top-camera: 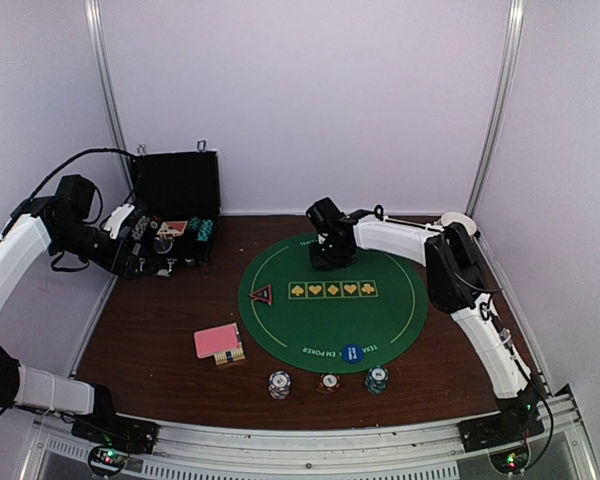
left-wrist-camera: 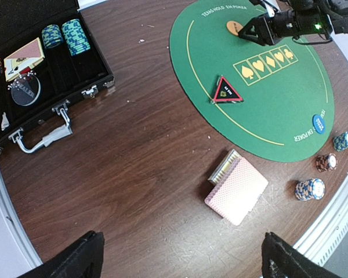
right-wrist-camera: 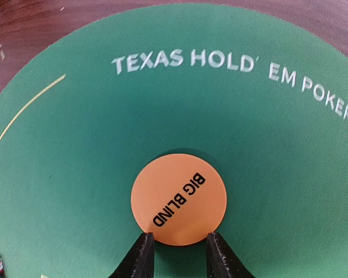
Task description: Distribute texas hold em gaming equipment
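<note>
Disc with "BIG BLIND" on "TEXAS HOLD' EM POKER" mat

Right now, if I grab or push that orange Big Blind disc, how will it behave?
The orange disc looks thin and lies flat on the green mat, so catching its edge is probably hard. It is likely light and stiff. Pushed, it should slide, not roll, though the mat may drag.

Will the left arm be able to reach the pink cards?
Probably yes. The left gripper is open, nothing covers the pink cards, and the right gripper is away over the green mat.
</note>
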Robot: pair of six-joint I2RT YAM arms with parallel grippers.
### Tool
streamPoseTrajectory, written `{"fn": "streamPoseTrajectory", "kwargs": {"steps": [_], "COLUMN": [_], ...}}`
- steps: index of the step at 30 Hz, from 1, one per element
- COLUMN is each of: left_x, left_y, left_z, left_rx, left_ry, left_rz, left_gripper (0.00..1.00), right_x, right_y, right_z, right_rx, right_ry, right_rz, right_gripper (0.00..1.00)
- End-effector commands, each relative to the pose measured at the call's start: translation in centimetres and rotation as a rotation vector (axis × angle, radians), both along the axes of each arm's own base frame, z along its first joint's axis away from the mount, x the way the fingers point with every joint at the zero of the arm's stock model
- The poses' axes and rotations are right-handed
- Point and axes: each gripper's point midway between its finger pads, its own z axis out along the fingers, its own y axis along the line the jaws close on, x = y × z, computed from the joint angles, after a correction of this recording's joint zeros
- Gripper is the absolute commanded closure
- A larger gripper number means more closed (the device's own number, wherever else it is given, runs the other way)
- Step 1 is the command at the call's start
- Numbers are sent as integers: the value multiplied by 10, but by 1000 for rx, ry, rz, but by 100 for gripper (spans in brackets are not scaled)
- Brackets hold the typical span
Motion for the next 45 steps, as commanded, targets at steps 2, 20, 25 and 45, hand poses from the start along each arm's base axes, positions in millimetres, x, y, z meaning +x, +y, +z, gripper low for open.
{"fn": "streamPoseTrajectory", "kwargs": {"steps": [2,20,25,45], "left_x": [2,0,-3,-9], "left_y": [-1,1,0,0], "left_z": [5,8,9,7], "left_rx": [11,23,20,27], "left_ry": [-30,-29,-23,-22], "left_rz": [-18,-7,-11,-26], "left_gripper": [2,2,2,3], "right_x": [13,-193,-239,-285], "right_y": [-11,-11,-28,-47], "right_z": [5,44,18,-7], "right_rx": [-69,-82,-134,-165], "right_ry": [-15,83,139,230], "right_rz": [20,347,361,388], "right_gripper": [66,23,27,28]}}
